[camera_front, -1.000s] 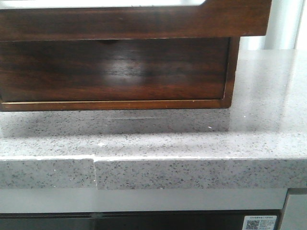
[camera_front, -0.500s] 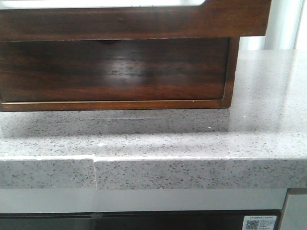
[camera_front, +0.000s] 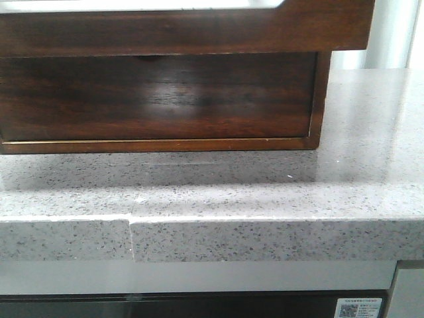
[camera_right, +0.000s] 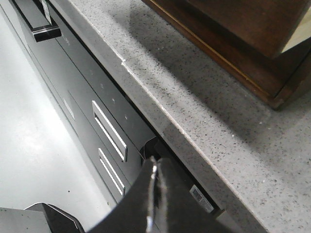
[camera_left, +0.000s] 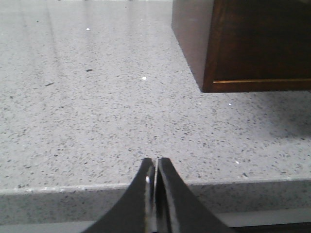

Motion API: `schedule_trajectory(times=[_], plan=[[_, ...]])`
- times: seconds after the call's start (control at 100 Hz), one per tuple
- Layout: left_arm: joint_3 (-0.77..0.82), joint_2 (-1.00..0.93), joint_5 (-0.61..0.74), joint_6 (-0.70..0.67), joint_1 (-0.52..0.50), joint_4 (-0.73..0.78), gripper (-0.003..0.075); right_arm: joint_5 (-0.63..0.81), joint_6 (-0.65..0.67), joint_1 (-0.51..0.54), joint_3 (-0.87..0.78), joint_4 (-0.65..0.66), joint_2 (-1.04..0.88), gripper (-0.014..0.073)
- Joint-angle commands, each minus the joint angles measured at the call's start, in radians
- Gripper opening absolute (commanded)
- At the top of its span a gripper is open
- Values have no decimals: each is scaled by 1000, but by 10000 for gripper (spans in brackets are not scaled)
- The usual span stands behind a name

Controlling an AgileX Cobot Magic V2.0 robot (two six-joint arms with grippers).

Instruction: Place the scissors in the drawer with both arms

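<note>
The drawer [camera_front: 185,30] is pulled out at the top of the front view, its long dark reddish-brown front board overhanging the wooden chest [camera_front: 159,99] below. The scissors are out of view. My left gripper [camera_left: 155,160] is shut and empty, hovering just off the front edge of the countertop, left of the chest's corner [camera_left: 257,48]. My right gripper [camera_right: 154,162] is shut and empty, held below and in front of the counter edge, with the chest's corner [camera_right: 262,63] further off. Neither gripper shows in the front view.
The speckled grey stone countertop [camera_front: 265,192] has a seam in its front edge [camera_front: 131,238]. Below it sits a dark appliance front with silver handles [camera_right: 109,131] and a label sticker [camera_front: 358,308]. A pale floor [camera_right: 34,145] lies beneath the right gripper.
</note>
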State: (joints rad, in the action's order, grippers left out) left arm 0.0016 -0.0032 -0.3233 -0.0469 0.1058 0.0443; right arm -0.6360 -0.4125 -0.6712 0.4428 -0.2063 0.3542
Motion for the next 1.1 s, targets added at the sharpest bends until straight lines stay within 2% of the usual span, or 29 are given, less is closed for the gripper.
schedule_trajectory(times=[0.0,0.2,0.78,0.82,0.93,1.09], plan=[[21,-29,67,-10,-19,-25,-22,68,0,1,26,-8,6,-61],[21,-29,67,-10,-64,-33,-22,68,0,1,26,-8,6,-61],[19,-29,75,-10,-64,-21,-22,68,3,1,26,-11,6,-61],[19,-29,75,-10,-64,-21,-22,117,44,1,33,-58,-1,-61],[19,-29,75,-10,-64,-21,-22,258,46,1,33,-100,-4,-61],[19,-29,75,-10,-64,-21,-22,297,46,1,31,-100,-4,-61]])
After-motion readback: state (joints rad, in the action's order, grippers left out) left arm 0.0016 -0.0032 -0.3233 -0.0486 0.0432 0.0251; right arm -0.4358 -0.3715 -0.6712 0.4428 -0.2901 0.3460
